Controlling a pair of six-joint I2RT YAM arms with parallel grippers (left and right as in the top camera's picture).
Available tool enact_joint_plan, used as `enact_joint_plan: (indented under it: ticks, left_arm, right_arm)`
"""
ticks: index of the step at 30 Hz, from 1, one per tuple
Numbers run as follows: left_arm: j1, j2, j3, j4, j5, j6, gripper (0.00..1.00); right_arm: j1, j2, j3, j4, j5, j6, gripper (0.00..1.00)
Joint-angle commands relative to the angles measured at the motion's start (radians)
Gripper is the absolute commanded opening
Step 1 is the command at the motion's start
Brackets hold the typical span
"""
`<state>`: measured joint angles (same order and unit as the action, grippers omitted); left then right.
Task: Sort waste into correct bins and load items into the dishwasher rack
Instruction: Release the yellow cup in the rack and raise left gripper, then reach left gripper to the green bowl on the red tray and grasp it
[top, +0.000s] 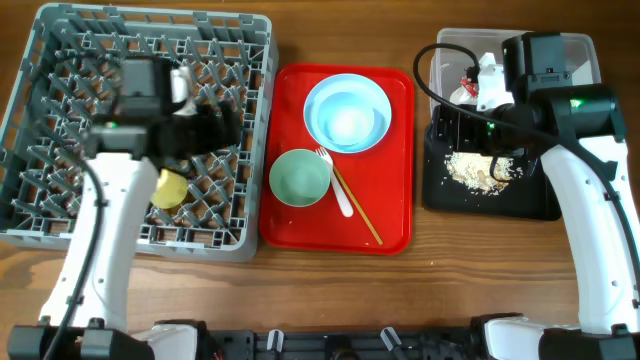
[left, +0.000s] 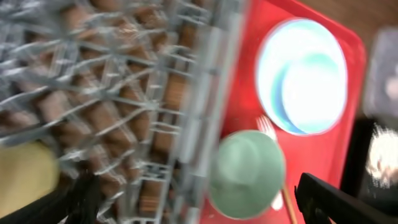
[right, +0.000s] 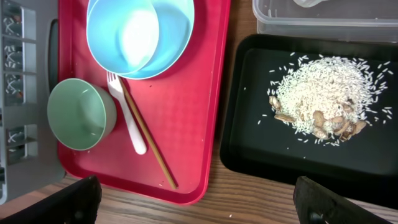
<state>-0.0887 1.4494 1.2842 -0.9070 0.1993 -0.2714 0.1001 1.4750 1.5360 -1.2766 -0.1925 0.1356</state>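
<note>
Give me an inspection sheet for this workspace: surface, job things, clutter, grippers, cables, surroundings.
Surface: wooden table, carrying the rack, red tray and two bins.
Job's things: yellow cup in the rack; blue bowl, green bowl, white utensil and chopsticks on the red tray; wrapper in the clear tub; scraps in the black tray.
Clutter: nothing seen.
Grippers: left gripper open, empty, over the rack; right gripper open, empty, over the black tray.
Cables: left cable and right cable, each running down its arm.
Surroundings: nothing seen.
</note>
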Motion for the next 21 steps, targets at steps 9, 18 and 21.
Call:
enact_joint_plan:
  ticks: [9, 18, 21]
  left_arm:
    - [-0.371, 0.12, 0.009, 0.093, -0.089, -0.005, 0.99]
    - [-0.545, 0.332, 0.009, 0.12, -0.187, -0.005, 0.82]
    - [-0.573, 0.399, 0.009, 0.122, -0.198, -0.005, 0.75]
  right_arm:
    - [-0.018, -0.005, 0.01, -0.012, 0.092, 0.215, 1.0]
    - [-0.019, -0.005, 0.01, -0.029, 0.089, 0.212, 1.0]
    - [-0.019, -0.005, 0.01, -0.031, 0.089, 0.212, 1.0]
